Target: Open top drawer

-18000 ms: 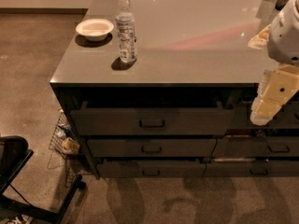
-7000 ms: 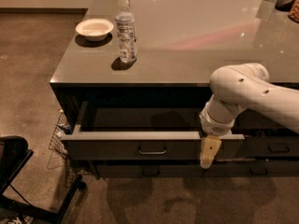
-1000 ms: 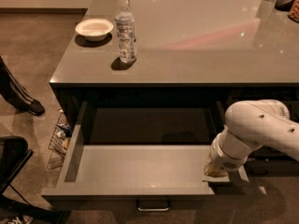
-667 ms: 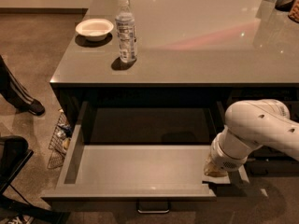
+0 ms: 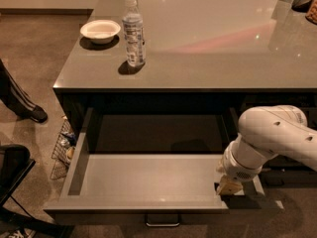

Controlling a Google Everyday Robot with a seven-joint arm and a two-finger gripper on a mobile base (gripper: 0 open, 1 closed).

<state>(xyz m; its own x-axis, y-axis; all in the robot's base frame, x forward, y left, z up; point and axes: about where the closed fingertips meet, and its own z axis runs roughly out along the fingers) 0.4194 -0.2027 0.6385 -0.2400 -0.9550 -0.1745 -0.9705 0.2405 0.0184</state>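
Note:
The top drawer stands pulled far out from under the grey counter, its smooth light grey inside bare. Its small bar handle shows at the bottom edge of the front. My gripper is at the drawer's right front corner, hanging from the white arm that reaches in from the right. The gripper sits against the drawer's right side wall.
A water bottle and a white bowl stand on the counter top at the left. A person's leg and shoe are at the left. A wire basket sits by the cabinet's left side. A dark chair is at bottom left.
The drawer went from shut to pulled far out over the earlier frames. In the last second my gripper's fingers have moved slightly.

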